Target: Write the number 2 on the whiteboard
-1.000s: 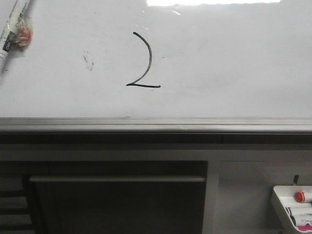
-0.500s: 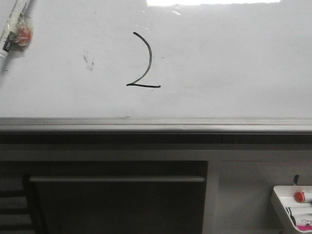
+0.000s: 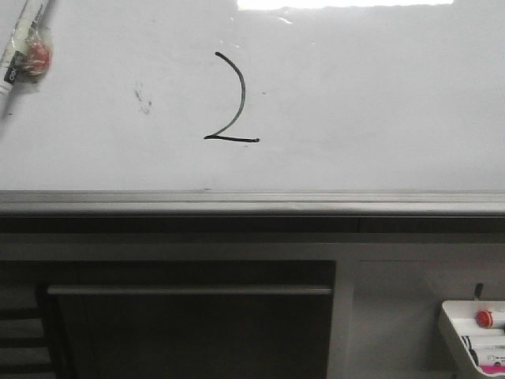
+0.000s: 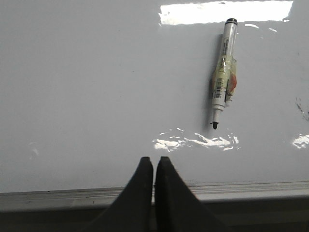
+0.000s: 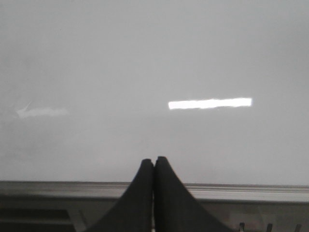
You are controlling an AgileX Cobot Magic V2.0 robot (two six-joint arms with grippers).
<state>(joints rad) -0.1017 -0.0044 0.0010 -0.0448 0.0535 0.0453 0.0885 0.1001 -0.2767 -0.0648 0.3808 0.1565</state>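
- The whiteboard (image 3: 379,103), glossy and white, fills the scene; its grey lower rail (image 3: 252,202) runs just ahead of both grippers' fingertips.
- The number 2 (image 3: 233,99), a thin black arc with a short flat base, sits on the board. It falls in neither wrist view, so its place relative to either gripper cannot be told.
- The left gripper (image 4: 154,166) is clenched with nothing between its fingers, tips at the rail.
- The right gripper (image 5: 154,166) is likewise clenched and empty, facing bare board.
- An uncapped marker (image 4: 223,72) lies on the board, beyond the left gripper and off to one side, tip pointing back toward the rail.
- A small white tray (image 3: 473,335) below the board holds a red-capped item (image 3: 484,319) and something pink; the rest is too small to tell.
- Judged risk: the figure looks finished, so a stray gripper sweep across the board could smear fresh ink, and the exposed marker tip could leave a mark if nudged.
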